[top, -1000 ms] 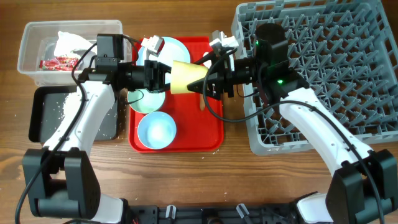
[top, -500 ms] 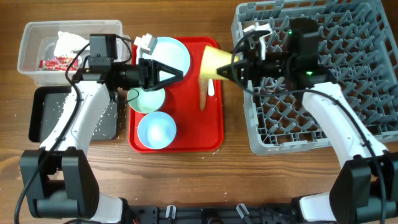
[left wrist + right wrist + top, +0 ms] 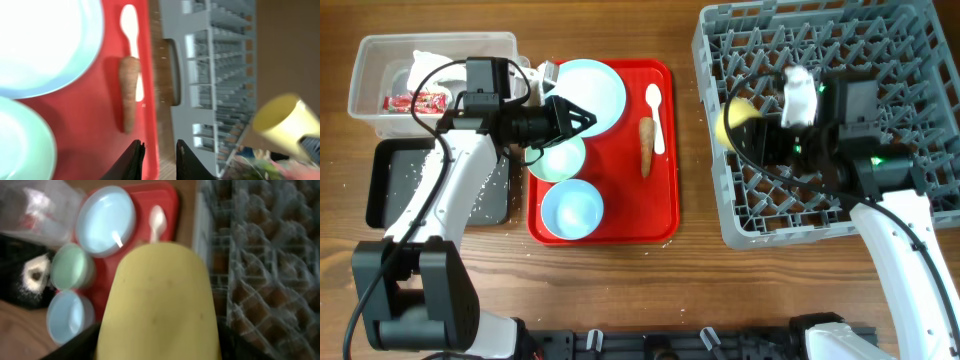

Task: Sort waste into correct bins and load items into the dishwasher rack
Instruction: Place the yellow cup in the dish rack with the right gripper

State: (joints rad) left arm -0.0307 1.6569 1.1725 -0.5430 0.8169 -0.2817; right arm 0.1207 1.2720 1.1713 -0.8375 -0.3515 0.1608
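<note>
Two bins left of the red serving tray (image 3: 620, 222): clear tub (image 3: 370, 72) at the far side, black tray (image 3: 385, 195) nearer. Left tool (image 3: 585, 118) over the red tray's left part, jaws narrow with a slim gap, nothing held. On the red tray: plate (image 3: 602, 85), green bowl (image 3: 560, 165), blue bowl (image 3: 572, 208), then carrot-shaped stick (image 3: 646, 145) and spoon (image 3: 656, 108) toward its right edge. Right of the red tray: dishwasher rack (image 3: 880, 60); right tool (image 3: 758, 132) clamped around the yellow cup (image 3: 735, 120), held over the rack's left part.
</note>
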